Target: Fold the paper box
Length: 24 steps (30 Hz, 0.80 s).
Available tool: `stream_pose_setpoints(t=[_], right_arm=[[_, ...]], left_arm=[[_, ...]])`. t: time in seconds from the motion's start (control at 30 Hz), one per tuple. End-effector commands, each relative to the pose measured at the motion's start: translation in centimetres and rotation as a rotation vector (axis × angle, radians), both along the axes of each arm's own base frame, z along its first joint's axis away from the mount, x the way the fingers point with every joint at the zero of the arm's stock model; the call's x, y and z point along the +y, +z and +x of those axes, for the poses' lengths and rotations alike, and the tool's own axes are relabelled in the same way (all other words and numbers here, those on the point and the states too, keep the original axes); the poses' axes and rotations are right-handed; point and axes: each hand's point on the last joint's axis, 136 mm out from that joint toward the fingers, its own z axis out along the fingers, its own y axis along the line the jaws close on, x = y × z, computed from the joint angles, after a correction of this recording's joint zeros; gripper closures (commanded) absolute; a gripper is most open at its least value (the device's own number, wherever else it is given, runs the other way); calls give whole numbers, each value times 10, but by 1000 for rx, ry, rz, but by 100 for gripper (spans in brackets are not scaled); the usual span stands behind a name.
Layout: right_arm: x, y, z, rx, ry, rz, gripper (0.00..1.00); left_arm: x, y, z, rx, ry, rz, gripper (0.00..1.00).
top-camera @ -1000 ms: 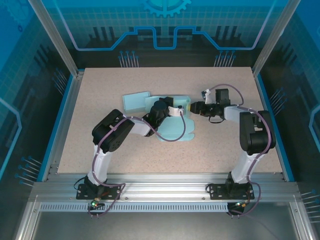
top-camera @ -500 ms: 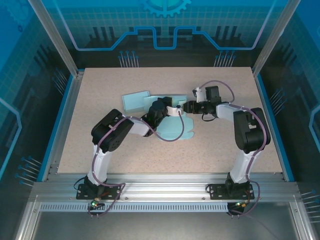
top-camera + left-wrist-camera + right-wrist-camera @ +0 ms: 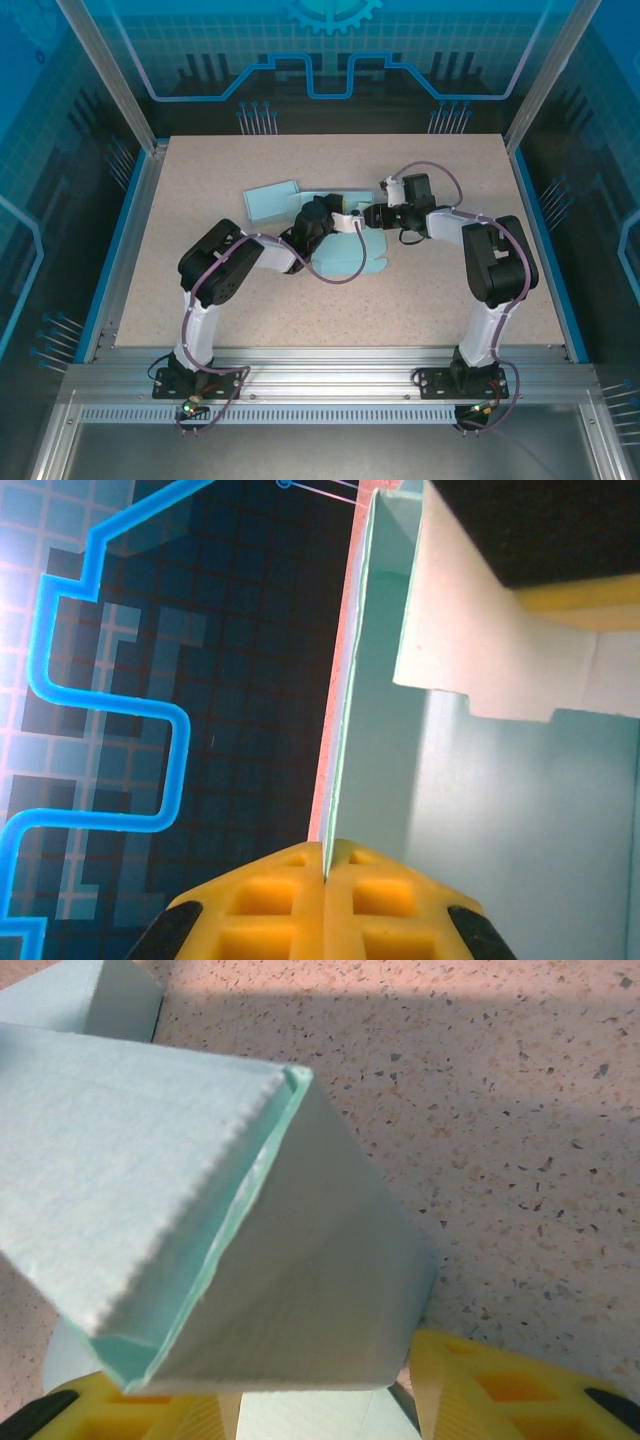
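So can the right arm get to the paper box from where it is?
Looks like yes. A folded-up corner of the paper box sits right at the right gripper, between its two fingers, with nothing in the way. The left gripper pinches a different edge of the box and seems clear of it.

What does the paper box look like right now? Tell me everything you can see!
The paper box is pale blue-green card, only half folded. Most of it lies flat on the speckled table, with a rounded flap toward the near side and another panel lying at the far left. Some walls stand up in the middle. The left gripper pinches one thin wall by its edge. A folded corner with a zigzag-cut edge sits between the fingers of the right gripper.
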Motion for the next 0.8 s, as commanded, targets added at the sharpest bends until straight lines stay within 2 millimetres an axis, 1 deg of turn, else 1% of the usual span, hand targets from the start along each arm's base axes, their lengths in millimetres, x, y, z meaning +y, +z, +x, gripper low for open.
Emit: stream_pose_setpoints(t=[0.0, 0.13, 0.27, 0.4, 0.53, 0.6, 0.63, 0.7, 0.73, 0.77], right_arm=[[-3, 3, 10, -56, -27, -40, 53], [1, 5, 14, -74, -26, -40, 53], [5, 7, 19, -90, -21, -55, 60], [8, 7, 21, -102, -21, -84, 63], [6, 6, 21, -109, -50, -145, 75], [5, 6, 19, -116, -69, -188, 80], [4, 6, 18, -124, -79, -210, 82], [3, 4, 15, -133, -92, -252, 84], [1, 4, 13, -137, -97, -272, 85], [1, 4, 12, -142, -100, -288, 86]], left_arm=[[-15, -20, -21, 58, -104, 0, 100], [-15, -25, -25, 86, -113, 3, 100], [-15, -30, -26, 119, -115, 2, 100], [-17, -29, -29, 143, -128, -22, 100], [-18, -22, -29, 149, -124, -59, 100], [-17, -14, -27, 145, -107, -92, 97], [-16, -9, -26, 141, -95, -118, 94], [-14, 5, -24, 137, -68, -176, 84], [-12, 13, -23, 135, -53, -210, 74], [-11, 22, -23, 135, -41, -246, 52]])
